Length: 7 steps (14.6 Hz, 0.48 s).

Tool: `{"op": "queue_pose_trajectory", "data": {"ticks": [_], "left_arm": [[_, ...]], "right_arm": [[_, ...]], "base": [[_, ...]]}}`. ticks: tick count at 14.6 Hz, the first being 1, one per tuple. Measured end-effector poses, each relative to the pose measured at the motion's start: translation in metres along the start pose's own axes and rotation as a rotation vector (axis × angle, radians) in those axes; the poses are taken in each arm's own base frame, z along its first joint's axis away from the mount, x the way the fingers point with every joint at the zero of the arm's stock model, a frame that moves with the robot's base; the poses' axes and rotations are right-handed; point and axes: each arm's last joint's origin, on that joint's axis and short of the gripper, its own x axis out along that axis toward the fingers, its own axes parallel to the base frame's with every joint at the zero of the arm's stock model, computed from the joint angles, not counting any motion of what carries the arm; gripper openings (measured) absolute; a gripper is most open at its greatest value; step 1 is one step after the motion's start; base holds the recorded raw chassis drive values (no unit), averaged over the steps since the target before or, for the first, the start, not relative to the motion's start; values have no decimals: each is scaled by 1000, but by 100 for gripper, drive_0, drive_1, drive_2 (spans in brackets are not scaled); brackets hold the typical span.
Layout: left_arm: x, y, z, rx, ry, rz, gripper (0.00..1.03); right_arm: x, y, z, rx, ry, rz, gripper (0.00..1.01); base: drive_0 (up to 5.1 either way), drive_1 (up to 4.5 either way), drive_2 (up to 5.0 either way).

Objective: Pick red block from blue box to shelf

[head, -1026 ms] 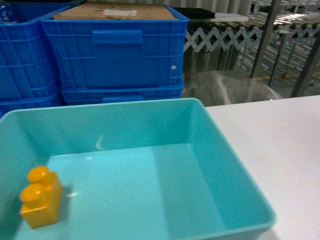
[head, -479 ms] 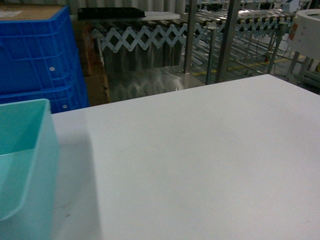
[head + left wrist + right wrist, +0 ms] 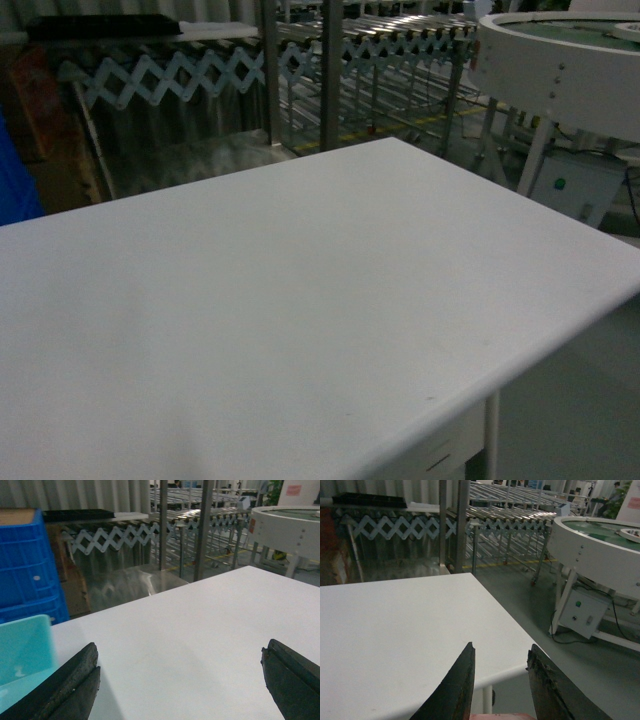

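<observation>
A bare white table (image 3: 300,300) fills the head view, its far corner pointing toward the upper middle of the frame. No view shows the red block plainly. The only red is a thin strip of red (image 3: 502,716) at the very bottom edge of the right wrist view, low between the two dark fingers of the right gripper (image 3: 501,649). Too little of it shows to tell whether it is the block. The finger tips stand a little apart with the red strip low between them, so this pincer is most likely clamped on something.

A corner of the blue box (image 3: 25,640) sits in the lower left of the left wrist view, on the table. The left gripper (image 3: 180,655) is released, its black fingers spread to the two lower corners with nothing between them. Dark blue crates (image 3: 25,570) stand at the upper left, behind the box.

Past the table's far edge rise the shiny uprights of the shelf (image 3: 330,70), with a scissor-frame conveyor (image 3: 170,75) to their left. A round white platform (image 3: 560,60) stands at the upper right.
</observation>
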Motion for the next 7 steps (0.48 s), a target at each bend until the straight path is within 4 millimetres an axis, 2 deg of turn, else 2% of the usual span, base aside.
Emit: {"op": "queue_pose_trajectory", "data": {"ticks": [4,7], "left_arm": [[0,0,0,0,-4,1,98],[0,0,1,0,-6,-3,98]], "right_arm": [[0,0,-1,0,4,-1,26],[0,0,-2,1,12,-10,26]], "base": [[270,-345,-345],[-136,-136,-136]]}}
